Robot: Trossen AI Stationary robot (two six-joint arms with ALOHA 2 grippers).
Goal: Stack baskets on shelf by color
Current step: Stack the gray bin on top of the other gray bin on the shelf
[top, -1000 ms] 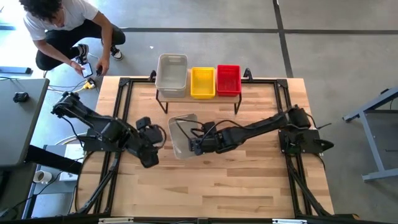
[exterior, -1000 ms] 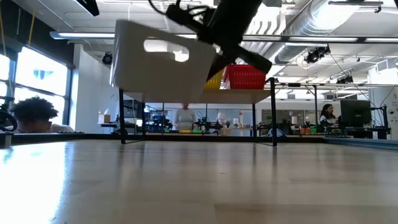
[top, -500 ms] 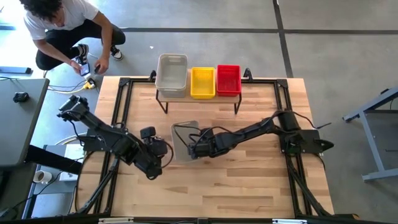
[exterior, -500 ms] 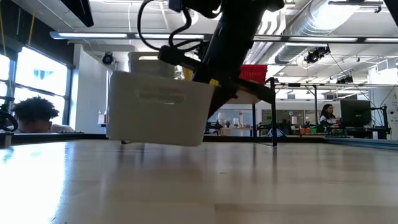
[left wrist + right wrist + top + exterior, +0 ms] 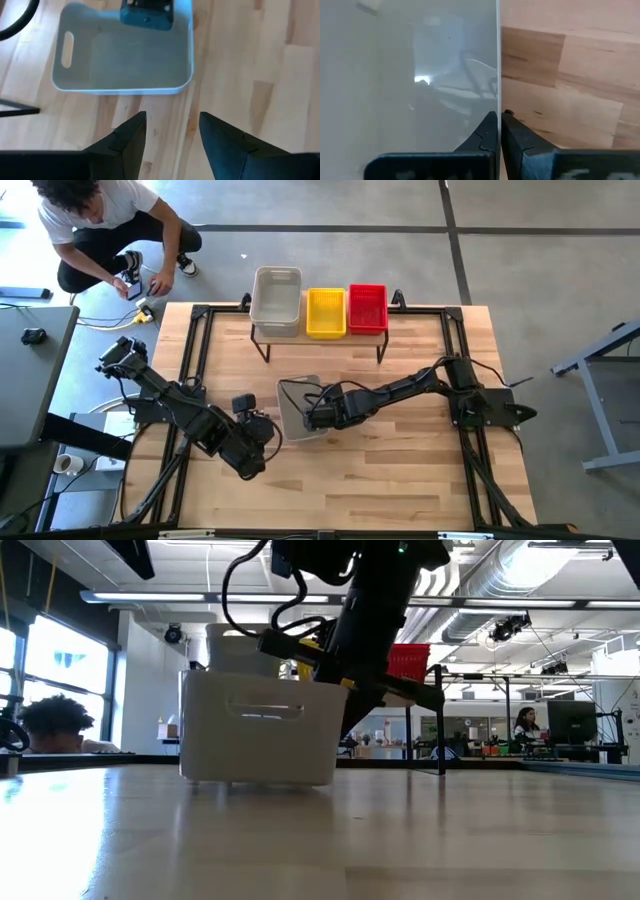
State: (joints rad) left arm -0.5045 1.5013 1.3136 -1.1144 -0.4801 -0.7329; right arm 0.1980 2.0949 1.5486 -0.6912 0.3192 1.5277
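Resting flat on the wooden tabletop (image 5: 400,470), grey basket (image 5: 298,408).

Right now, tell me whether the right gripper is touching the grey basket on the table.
Touching. The right wrist view shows the right gripper with one finger on each side of the grey basket wall, closed on it; the high view shows it at that basket's rim.

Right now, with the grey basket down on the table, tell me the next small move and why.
Probably the right gripper should open and back off. Its fingers pinch the wall of the grey basket, which in the low view sits flat on the table. The left gripper is open and aimed at it, seemingly ready to take over toward the shelf.
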